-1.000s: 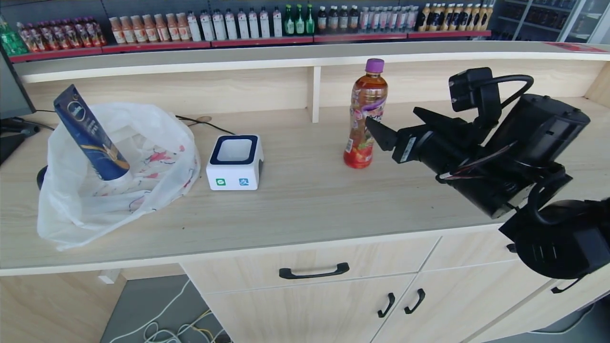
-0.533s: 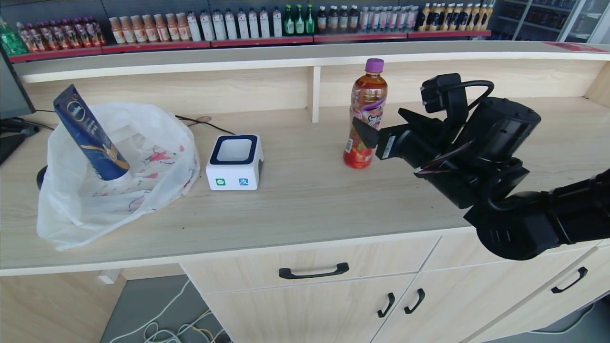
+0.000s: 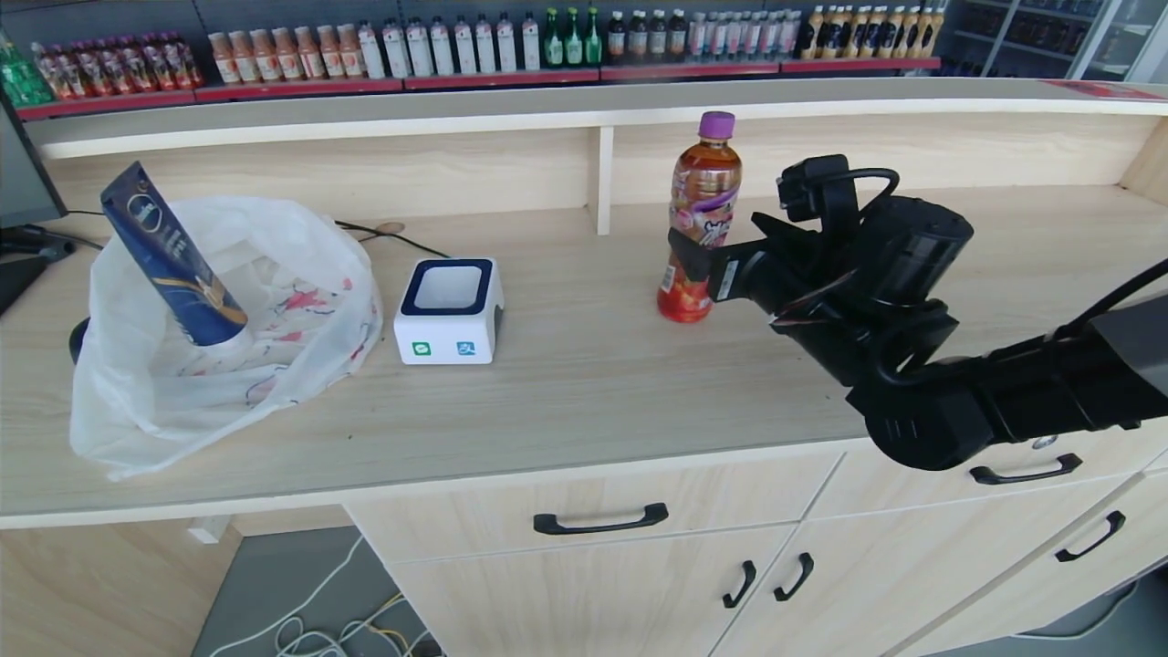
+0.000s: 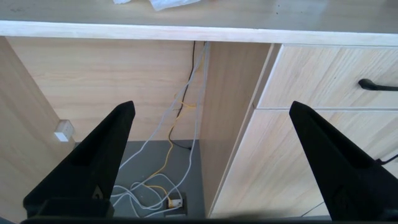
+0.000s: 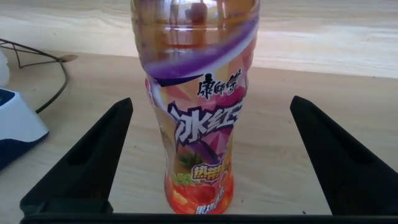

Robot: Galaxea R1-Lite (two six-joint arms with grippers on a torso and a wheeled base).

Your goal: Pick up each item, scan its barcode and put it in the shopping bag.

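Standing upright on the counter (image 3: 584, 383), the bottle (image 3: 703, 182) sits between the spread fingers of the right gripper (image 5: 210, 102), a gap showing on each side.

Bright, even light; soft shadows

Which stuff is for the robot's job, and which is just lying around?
For the job: drink bottle, scanner, shopping bag, blue tube already in the bag.
Just lying about: shelf bottles at the back, black cable, loose wires below.
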